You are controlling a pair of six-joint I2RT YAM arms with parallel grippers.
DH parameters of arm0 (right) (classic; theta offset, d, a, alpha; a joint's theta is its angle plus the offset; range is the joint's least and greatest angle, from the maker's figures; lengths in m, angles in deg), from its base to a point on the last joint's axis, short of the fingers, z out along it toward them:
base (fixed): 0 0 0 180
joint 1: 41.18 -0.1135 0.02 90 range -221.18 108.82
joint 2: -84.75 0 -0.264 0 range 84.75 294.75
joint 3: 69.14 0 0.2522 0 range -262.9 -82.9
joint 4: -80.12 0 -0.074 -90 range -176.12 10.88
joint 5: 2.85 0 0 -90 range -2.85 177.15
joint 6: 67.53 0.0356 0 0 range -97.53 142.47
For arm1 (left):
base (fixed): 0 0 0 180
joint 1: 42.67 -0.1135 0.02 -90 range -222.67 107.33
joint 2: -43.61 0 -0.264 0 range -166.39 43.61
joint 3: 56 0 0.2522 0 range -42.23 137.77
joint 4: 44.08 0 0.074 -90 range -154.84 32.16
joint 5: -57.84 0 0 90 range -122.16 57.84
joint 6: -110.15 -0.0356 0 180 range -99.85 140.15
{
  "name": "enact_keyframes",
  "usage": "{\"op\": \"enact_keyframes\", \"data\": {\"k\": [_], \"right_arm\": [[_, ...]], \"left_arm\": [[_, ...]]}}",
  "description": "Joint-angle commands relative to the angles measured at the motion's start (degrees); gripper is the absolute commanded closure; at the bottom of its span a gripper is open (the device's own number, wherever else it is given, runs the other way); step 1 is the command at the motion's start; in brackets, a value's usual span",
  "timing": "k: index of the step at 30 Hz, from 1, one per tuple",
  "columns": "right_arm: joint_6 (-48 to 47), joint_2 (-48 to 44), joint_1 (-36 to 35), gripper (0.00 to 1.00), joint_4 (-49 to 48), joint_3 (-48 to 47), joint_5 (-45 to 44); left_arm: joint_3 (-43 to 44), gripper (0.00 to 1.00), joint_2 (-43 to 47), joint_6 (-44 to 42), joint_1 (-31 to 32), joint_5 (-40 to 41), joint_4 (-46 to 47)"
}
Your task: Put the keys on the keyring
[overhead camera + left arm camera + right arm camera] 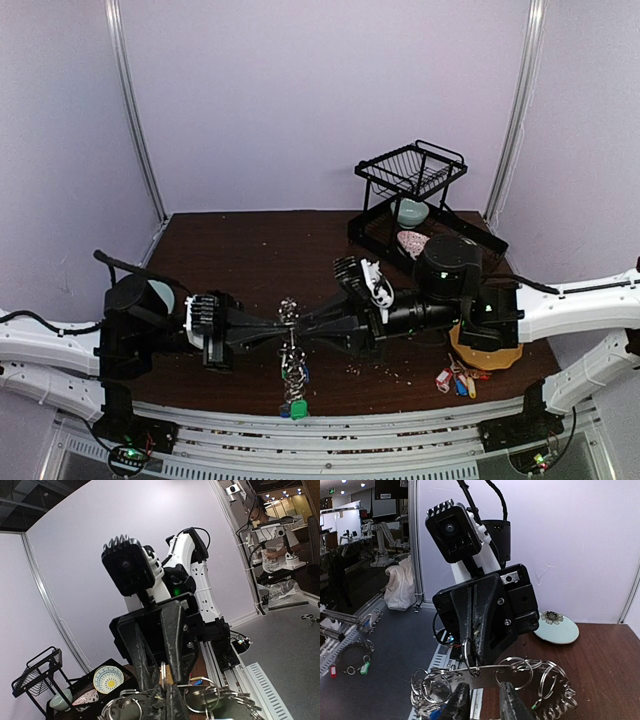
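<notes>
Top view: keyring hangs at 6 o'clock of counter, tagged keys lowest; left gripper clamped shut on it from 9 o'clock, right gripper from 3 o'clock, jaws narrowly parted at the ring's wire.

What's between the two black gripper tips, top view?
The large silver metal keyring, strung with green- and blue-tagged keys, hangs between the left gripper and right gripper; top view shows it.

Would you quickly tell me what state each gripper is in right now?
Left gripper: closed on the keyring.
Right gripper: fingers slightly apart at the keyring; a grip cannot be told.
</notes>
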Motion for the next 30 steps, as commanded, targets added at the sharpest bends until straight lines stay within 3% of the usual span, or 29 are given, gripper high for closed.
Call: {"op": "enact_keyframes", "data": {"k": [1, 15, 17, 21, 25, 28, 29, 30], "right_arm": [[1.63, 0.12, 0.02, 0.85, -6.02, -0.92, 0.93], [2.09, 1.47, -0.05, 0.80, -6.49, -1.61, 5.01], [2.20, 1.90, -0.06, 0.84, -6.25, -2.04, 4.91], [2.02, 2.36, -0.06, 1.00, -5.89, -2.56, 4.40], [-0.41, 0.48, -0.02, 1.00, -2.52, -2.72, 2.35], [-4.35, -2.39, -0.06, 1.00, 5.83, -4.39, -2.28], [-6.92, -3.25, 0.00, 1.00, 12.25, -5.73, -5.33], [-8.89, -3.96, -0.02, 1.00, 17.07, -7.27, -8.04]], "left_arm": [[0.12, 1.00, 0.98, 0.36, -0.35, -0.77, 6.40], [0.11, 1.00, 0.99, 0.21, -0.36, -0.38, 6.27], [0.13, 1.00, 1.01, 0.12, -0.30, -0.33, 6.27], [0.24, 1.00, 0.71, 0.18, -0.37, -0.49, 5.97], [0.22, 1.00, 0.94, 0.16, -0.36, 0.07, 5.81], [0.66, 1.00, 0.51, 0.01, -0.38, 2.69, 4.66], [1.54, 0.93, 0.12, -0.50, -0.33, 3.83, 2.47], [2.52, 0.79, -0.34, -2.02, -0.36, 4.33, -0.37]]}}
